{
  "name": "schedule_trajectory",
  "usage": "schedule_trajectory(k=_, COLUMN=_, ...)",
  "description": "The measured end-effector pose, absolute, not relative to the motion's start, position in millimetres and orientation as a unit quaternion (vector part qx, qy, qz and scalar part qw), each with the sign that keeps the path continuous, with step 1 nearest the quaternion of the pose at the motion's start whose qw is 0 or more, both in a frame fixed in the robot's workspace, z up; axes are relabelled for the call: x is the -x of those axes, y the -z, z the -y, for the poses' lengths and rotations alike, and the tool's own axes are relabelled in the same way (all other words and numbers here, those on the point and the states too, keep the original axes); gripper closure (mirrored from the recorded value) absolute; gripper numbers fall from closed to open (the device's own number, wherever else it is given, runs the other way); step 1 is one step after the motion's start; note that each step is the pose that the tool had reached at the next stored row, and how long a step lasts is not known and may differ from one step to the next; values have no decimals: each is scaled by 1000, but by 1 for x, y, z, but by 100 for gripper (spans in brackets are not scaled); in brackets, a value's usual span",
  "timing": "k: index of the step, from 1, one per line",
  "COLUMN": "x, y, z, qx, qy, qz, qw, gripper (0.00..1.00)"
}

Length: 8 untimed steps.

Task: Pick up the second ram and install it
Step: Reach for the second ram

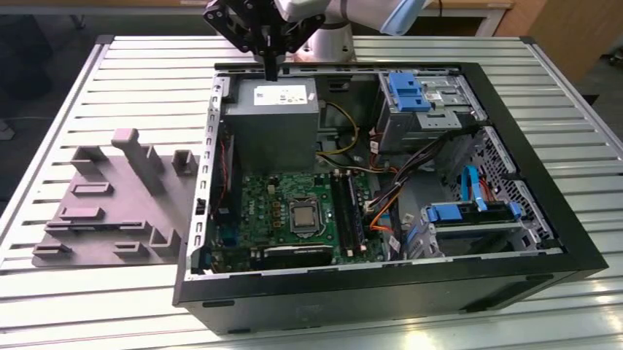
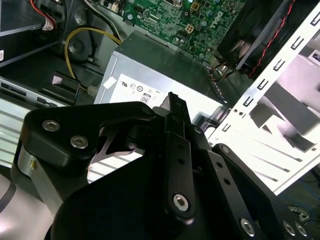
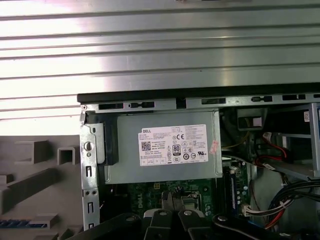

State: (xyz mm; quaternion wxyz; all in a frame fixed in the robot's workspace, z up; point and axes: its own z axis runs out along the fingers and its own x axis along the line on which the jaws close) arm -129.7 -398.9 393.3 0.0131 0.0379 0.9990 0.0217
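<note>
1. Gripper (image 1: pixel 271 71) hangs at the far edge of the open computer case (image 1: pixel 389 292), right over the power supply (image 1: pixel 271 109), fingers pinched together with nothing between them.
2. Over on the left, the second ram (image 3: pixel 20 223) lies flat in the grey fixture (image 1: pixel 107 197), well apart from the gripper.
3. Motherboard (image 1: pixel 282 211) sits just nearer than the power supply.

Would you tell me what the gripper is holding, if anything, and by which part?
Nothing that shows: the gripper is shut with nothing in it, above the power supply.
</note>
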Motion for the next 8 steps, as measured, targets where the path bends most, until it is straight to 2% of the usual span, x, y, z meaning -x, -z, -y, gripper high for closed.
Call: schedule_trajectory(k=8, x=132, y=-393, z=399, qx=-38, qy=-22, qz=-999, qw=13, gripper=89)
